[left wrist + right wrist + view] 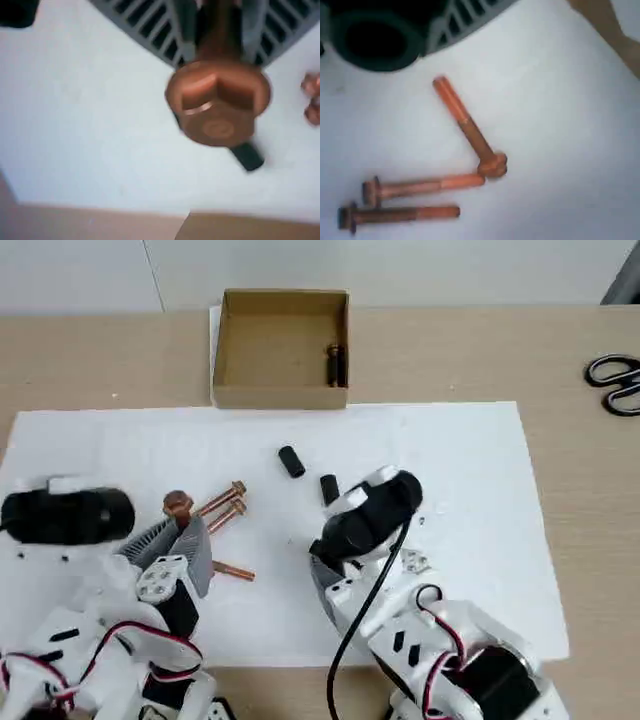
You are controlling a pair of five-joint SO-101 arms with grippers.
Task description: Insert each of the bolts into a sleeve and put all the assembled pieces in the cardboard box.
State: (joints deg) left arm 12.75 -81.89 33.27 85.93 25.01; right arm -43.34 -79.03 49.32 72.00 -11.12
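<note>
Early in the job, by the look of the layout. Already in the cardboard box (265,345), at the far side of the bench (90,360): one assembled piece (336,365), dark, lying against the right wall. Left to do: nearly everything else.

Clamped in the left gripper (181,523), fingers (145,30) tight on the shank: the held bolt (217,102), copper-coloured, head up and toward the wrist camera, hexagonal over a broad round flange, clean and undamaged. Placed over the near left of the white paper (480,460).

Gripped in the right gripper (385,30), fingers (462,20) closed around it as far as can be judged: the held sleeve (375,62), black, short, thick-walled, open bore facing the camera. Not yet joined to the bolt, and apart from it, over toward the right.

Loose on the paper: a pair of bolts (225,502) side by side just right of the left gripper, a third bolt (233,571) nearer, plus a far sleeve (291,462) and a near sleeve (329,489) between box and right arm.

Likely next: shank into bore, then across to the box
</note>
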